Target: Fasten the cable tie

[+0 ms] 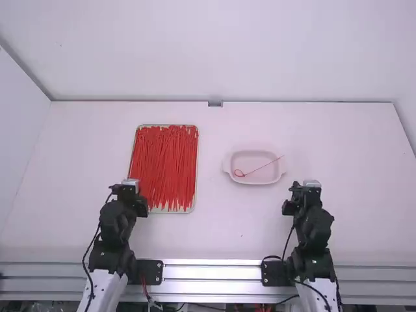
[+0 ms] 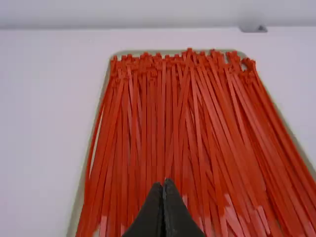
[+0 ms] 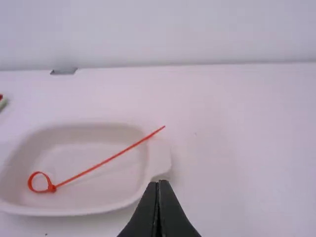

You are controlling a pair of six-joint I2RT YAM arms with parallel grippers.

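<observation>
Ahead of right jaws: cable tie (image 3: 98, 162).

No text, label, number or sign can be read here. The red cable ties (image 1: 164, 166), their tray (image 1: 195, 169), the white dish (image 1: 227, 167) and the white table (image 1: 325, 130) all have plain surfaces, without legible print.

Near end of tray (image 2: 76, 207) and red cable ties (image 2: 197, 148), cut off at the edge

bright, even light; soft faint shadows
</observation>
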